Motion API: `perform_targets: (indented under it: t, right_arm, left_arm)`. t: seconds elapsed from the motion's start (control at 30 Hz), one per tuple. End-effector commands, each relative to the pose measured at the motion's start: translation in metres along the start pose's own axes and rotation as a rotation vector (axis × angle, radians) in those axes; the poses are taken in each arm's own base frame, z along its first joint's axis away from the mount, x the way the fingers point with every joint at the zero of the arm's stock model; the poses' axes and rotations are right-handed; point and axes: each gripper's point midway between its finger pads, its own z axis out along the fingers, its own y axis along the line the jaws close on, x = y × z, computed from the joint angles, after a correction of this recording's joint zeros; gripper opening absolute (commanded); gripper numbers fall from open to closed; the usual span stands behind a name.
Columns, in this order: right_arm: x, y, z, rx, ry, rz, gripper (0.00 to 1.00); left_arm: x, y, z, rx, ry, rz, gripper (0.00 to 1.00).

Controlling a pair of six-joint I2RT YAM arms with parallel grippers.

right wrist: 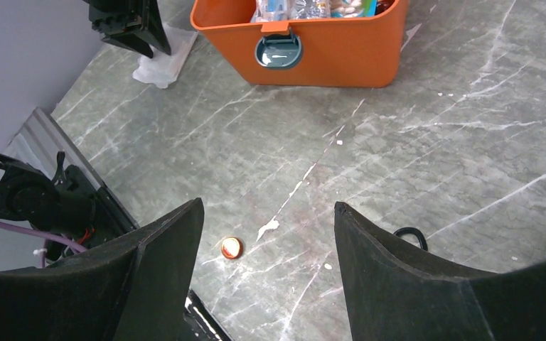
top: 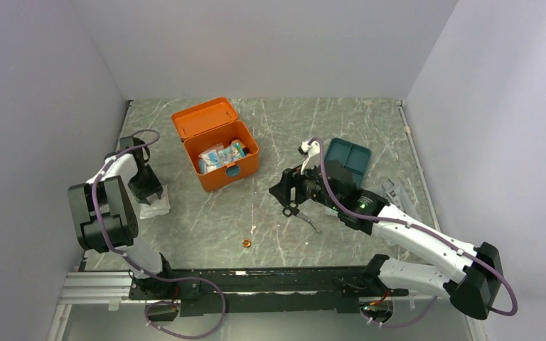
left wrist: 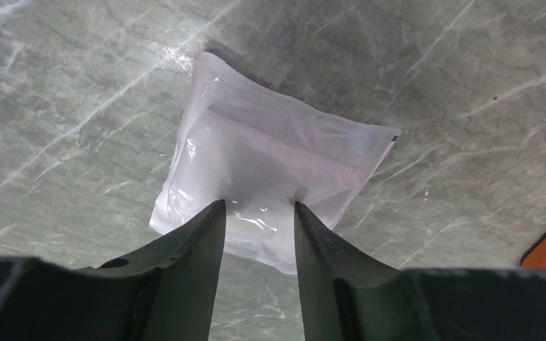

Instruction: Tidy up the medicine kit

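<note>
Left gripper (left wrist: 259, 206) tips on white sealed pouch (left wrist: 277, 142) near counter's left edge; narrow gap, cannot tell if gripping. Right gripper (right wrist: 268, 204) wide, empty, mid-counter. Small orange cap (right wrist: 231, 247) toward front edge. Medicine kit (top: 217, 145) open, back-left of centre. Teal divided tray (top: 352, 156) right.

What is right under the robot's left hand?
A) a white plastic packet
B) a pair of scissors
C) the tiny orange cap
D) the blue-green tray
A: in the left wrist view the left hand points down at a white plastic packet lying flat on the table, with both fingertips over its near edge.
</note>
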Motion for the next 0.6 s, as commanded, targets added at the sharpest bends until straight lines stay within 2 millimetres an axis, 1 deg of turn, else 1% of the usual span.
perform_targets:
  t: [0.0,0.1,0.33,0.37,0.43,0.57]
  right_arm:
    - [-0.013,0.007,-0.006,-0.020,-0.046,0.011,0.70]
    - [-0.013,0.007,-0.008,-0.022,-0.048,0.017,0.70]
    - [-0.014,0.008,-0.015,-0.027,-0.057,0.029,0.70]
    - [-0.014,0.009,-0.016,-0.028,-0.058,0.028,0.70]
    - [-0.016,0.005,-0.017,-0.005,-0.070,0.033,0.70]
    - [-0.017,0.006,-0.019,-0.011,-0.076,0.042,0.70]
  left_arm:
    - [-0.011,-0.007,0.003,0.032,-0.006,0.018,0.42]
    - [-0.007,-0.009,0.007,0.041,0.016,0.025,0.33]
    - [-0.001,-0.013,0.010,0.062,0.036,0.031,0.02]
    - [-0.001,-0.013,0.010,0.063,0.037,0.031,0.00]
    - [-0.002,-0.013,0.008,0.065,0.031,0.031,0.00]
    - [-0.009,-0.014,-0.004,0.073,-0.017,0.034,0.00]
